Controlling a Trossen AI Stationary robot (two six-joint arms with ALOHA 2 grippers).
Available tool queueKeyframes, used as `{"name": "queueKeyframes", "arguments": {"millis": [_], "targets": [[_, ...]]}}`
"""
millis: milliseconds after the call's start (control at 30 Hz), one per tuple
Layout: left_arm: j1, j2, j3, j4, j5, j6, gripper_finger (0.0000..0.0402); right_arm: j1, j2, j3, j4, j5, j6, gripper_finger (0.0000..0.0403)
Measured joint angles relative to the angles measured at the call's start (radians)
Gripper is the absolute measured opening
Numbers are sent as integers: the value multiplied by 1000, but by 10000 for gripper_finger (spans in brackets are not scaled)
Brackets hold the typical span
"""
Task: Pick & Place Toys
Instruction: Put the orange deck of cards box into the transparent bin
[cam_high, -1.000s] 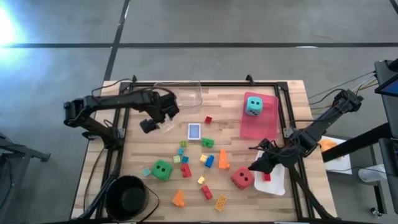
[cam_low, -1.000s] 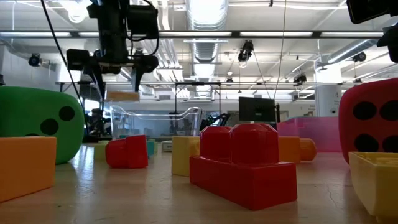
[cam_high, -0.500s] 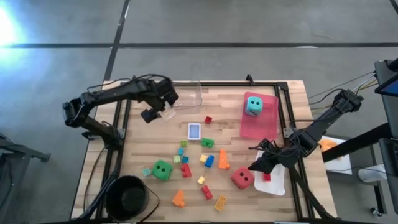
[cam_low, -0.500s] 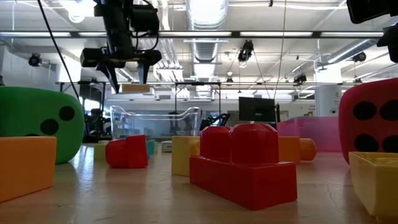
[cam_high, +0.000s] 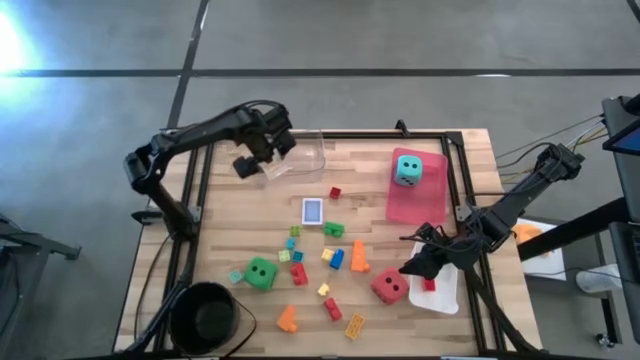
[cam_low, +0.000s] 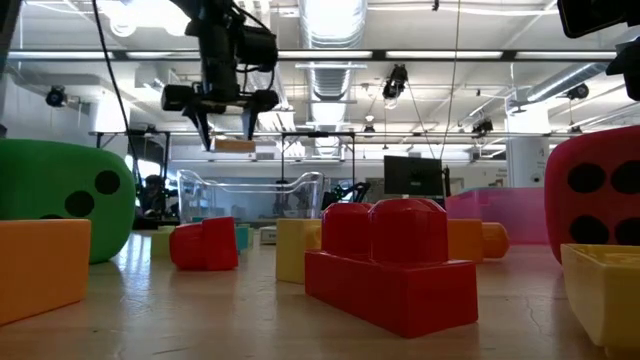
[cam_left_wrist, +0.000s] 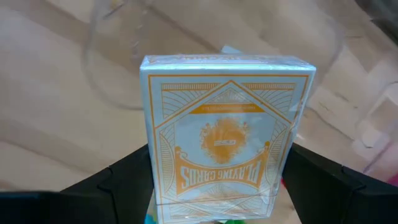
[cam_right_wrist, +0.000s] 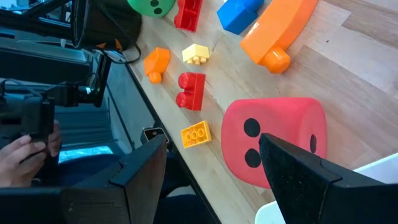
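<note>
My left gripper (cam_high: 262, 160) is shut on a white and orange playing-card box (cam_left_wrist: 227, 134), held in the air over the near left part of the clear tray (cam_high: 295, 152). The box also shows in the low view (cam_low: 234, 146). A blue card box (cam_high: 313, 211) lies flat on the table's middle. Small coloured bricks (cam_high: 333, 257) lie scattered around it. The green die (cam_high: 261, 273) and red die (cam_high: 390, 286) rest on the wood. The teal die (cam_high: 407, 168) sits on the pink tray (cam_high: 425, 200). My right gripper (cam_high: 418, 262) is open and empty beside the red die. My left gripper pinches the card box between its two fingers (cam_left_wrist: 127, 177), one on each long side edge (cam_left_wrist: 151, 180), toward one end of the box. The fingers point down from above, with the box at their free ends (cam_low: 234, 146). The box lies level, lifted clear above the clear tray.
A white tray (cam_high: 445, 298) at the near right holds a red brick (cam_high: 429, 285). A black bowl (cam_high: 205, 315) stands at the near left corner. A dark frame (cam_high: 455, 180) borders the table. A person's hand (cam_right_wrist: 25, 152) shows beyond the table's edge.
My left gripper has carried the card box toward the table's far edge and to the right, from beside the clear tray's near side to over the tray. It has stayed shut on the box, which stays level. My right arm has kept still.
</note>
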Motion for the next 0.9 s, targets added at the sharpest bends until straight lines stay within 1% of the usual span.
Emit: {"name": "queueKeyframes", "arguments": {"millis": [133, 267, 333, 433, 600, 800, 900], "targets": [[16, 66, 72, -24, 13, 57, 304, 0, 0, 0, 0, 0, 0, 251], [30, 110, 113, -30, 18, 110, 304, 0, 0, 0, 0, 0, 1, 251], [36, 128, 122, -30, 18, 106, 304, 0, 0, 0, 0, 0, 0, 251], [44, 149, 127, -23, 19, 56, 304, 0, 0, 0, 0, 0, -1, 251], [50, 171, 126, 1, 21, -68, 304, 0, 0, 0, 0, 0, 0, 251], [53, 173, 126, 37, 10, -285, 304, 0, 0, 0, 0, 0, 0, 251], [64, 173, 126, 51, 15, -333, 304, 0, 0, 0, 0, 0, 1, 251]]}}
